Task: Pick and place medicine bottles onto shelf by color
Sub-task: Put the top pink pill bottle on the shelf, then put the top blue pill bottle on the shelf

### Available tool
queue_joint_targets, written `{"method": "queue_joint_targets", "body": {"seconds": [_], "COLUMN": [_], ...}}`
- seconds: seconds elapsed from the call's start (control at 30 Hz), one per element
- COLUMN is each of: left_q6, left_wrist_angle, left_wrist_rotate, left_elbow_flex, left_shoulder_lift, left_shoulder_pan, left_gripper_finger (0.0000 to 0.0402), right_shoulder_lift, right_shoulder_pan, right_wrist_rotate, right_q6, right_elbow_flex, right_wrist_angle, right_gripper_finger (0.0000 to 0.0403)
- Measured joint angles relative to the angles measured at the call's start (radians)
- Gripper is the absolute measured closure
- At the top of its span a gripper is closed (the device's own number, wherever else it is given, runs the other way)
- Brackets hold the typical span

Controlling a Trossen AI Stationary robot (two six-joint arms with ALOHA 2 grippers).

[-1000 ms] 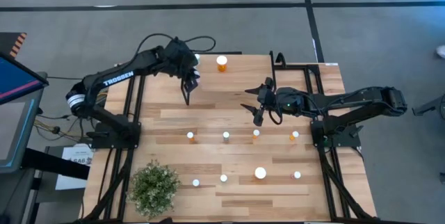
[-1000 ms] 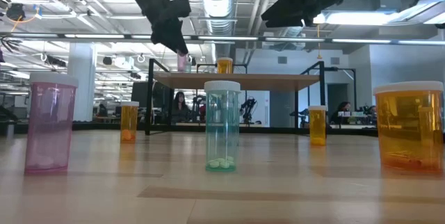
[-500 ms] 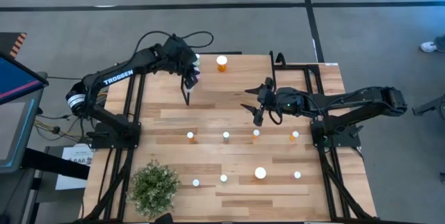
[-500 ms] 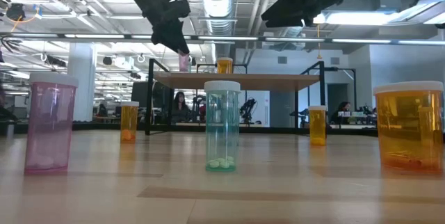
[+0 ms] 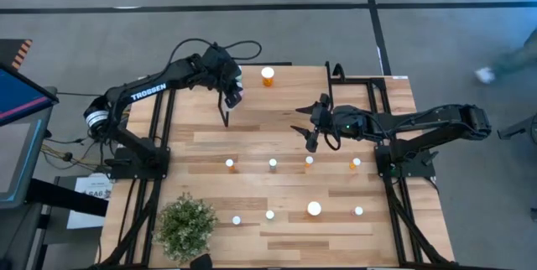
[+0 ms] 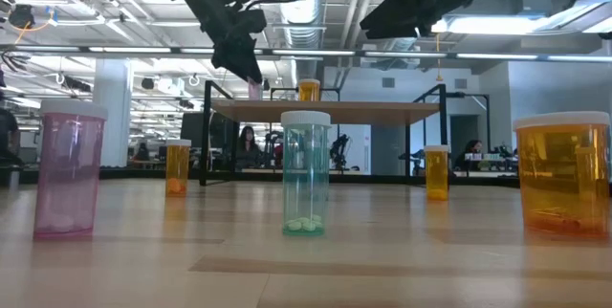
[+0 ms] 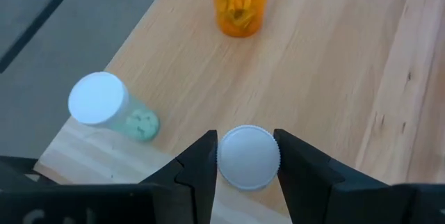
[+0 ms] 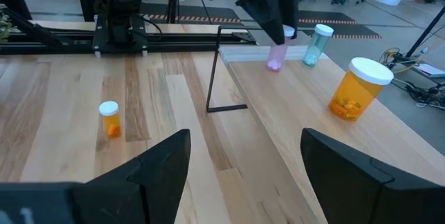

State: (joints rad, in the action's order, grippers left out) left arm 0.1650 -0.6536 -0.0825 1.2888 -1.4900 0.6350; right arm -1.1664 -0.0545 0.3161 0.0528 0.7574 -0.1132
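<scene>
My left gripper point(image 5: 234, 95) is over the left end of the shelf point(image 5: 361, 94), shut on a pink medicine bottle point(image 8: 276, 58) that stands on the plank. On the same plank stand a blue-green bottle point(image 7: 111, 106) and a large orange one point(image 5: 268, 75). My right gripper point(image 5: 303, 128) hovers open above the middle of the table, holding nothing. Several small bottles stand on the tabletop in two rows point(image 5: 273, 164) point(image 5: 269, 215), with a large orange one point(image 5: 314, 209) among them. My left gripper has the pink bottle's round white cap point(image 7: 248, 156) between its two fingers, one on each side of the rim. The fingers come from above, slanting down toward the far edge. The bottle stands upright with its base on the shelf top point(image 8: 292, 113).
A bushy green plant point(image 5: 186, 226) stands at the near left corner. The shelf's thin black legs point(image 5: 226, 117) point(image 8: 212, 71) reach down to the table. In the low view, pink point(image 6: 67, 169), blue-green point(image 6: 306, 172) and orange point(image 6: 564, 174) bottles stand near the front edge.
</scene>
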Motion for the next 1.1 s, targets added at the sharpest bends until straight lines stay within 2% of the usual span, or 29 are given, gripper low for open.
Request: {"method": "queue_joint_targets", "body": {"seconds": [0.43, 0.83, 1.1], "left_q6": [-0.019, -0.019, -0.014], "left_wrist_angle": [-0.016, -0.016, -0.045], "left_wrist_rotate": [0.016, 0.015, 0.016], "left_elbow_flex": [0.0, 0.0, 0.0], "left_shoulder_lift": [-0.001, 0.002, 0.091], "left_shoulder_pan": [0.0, 0.0, 0.0], "left_gripper_finger": [0.0274, 0.0198, 0.0182], "right_shoulder_lift": [0.0, 0.0, 0.0], "right_shoulder_pan": [0.0, -0.007, -0.006], "right_wrist_rotate": [0.0, 0.0, 0.0], "right_q6": [-0.003, 0.0, 0.0], "right_elbow_flex": [0.0, 0.0, 0.0], "right_wrist_angle": [0.001, 0.005, 0.008], "right_gripper_finger": [0.0108, 0.0108, 0.0108]}}
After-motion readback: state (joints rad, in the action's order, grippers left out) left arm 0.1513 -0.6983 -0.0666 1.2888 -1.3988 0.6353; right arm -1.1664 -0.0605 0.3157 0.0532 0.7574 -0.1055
